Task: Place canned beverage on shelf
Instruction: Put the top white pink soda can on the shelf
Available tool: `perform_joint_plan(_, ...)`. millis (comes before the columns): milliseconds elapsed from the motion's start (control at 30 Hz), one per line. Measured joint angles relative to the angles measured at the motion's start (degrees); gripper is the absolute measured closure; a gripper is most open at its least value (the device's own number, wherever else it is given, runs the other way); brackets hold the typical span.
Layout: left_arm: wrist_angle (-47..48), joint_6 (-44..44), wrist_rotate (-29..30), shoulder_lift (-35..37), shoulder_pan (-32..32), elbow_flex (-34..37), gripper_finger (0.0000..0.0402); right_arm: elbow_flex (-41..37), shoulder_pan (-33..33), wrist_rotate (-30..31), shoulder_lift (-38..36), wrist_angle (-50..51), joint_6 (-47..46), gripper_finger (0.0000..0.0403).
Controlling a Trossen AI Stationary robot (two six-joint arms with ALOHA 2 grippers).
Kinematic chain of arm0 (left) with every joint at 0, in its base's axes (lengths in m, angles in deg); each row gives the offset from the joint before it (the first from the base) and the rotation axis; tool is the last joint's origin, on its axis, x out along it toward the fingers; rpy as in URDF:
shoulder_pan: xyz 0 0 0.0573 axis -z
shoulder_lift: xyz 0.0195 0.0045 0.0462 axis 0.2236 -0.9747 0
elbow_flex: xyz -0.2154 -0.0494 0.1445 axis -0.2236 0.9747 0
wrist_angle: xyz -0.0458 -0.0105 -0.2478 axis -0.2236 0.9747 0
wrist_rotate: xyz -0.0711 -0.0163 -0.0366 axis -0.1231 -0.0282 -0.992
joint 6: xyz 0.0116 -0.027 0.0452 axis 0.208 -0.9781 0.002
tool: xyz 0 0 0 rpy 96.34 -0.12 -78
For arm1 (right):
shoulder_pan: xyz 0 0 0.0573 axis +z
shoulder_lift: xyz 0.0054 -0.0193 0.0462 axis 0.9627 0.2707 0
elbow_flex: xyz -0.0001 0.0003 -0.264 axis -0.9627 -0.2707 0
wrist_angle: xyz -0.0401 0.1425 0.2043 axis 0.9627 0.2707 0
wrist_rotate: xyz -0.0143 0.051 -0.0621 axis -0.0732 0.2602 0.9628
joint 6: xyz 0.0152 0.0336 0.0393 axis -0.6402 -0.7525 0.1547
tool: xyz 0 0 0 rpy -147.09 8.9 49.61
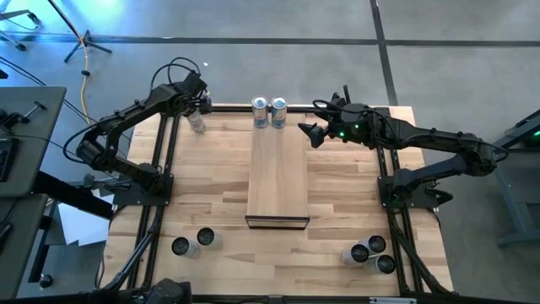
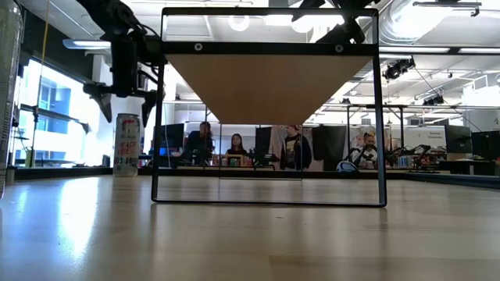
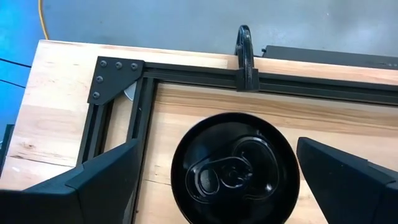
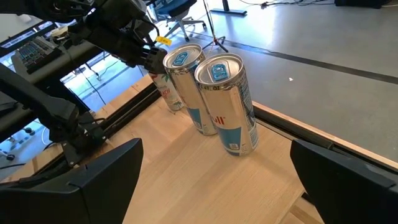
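The shelf (image 2: 269, 78) hides its two cans in the low view; the frame's edge crops a near can (image 2: 9, 94).

Print on the can (image 2: 126, 144) seems unreadable (too small).

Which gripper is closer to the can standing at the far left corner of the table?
Left. The left gripper hangs open directly above that can; the right gripper is across the shelf.
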Motion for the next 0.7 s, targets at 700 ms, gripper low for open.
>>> perform_joint_plan(700,-0.6,0.1,-1.0,-2.6,0.0,0.0,0.0002,0.0,0.0,-0.7,0.0,0.1,0.0,0.0009)
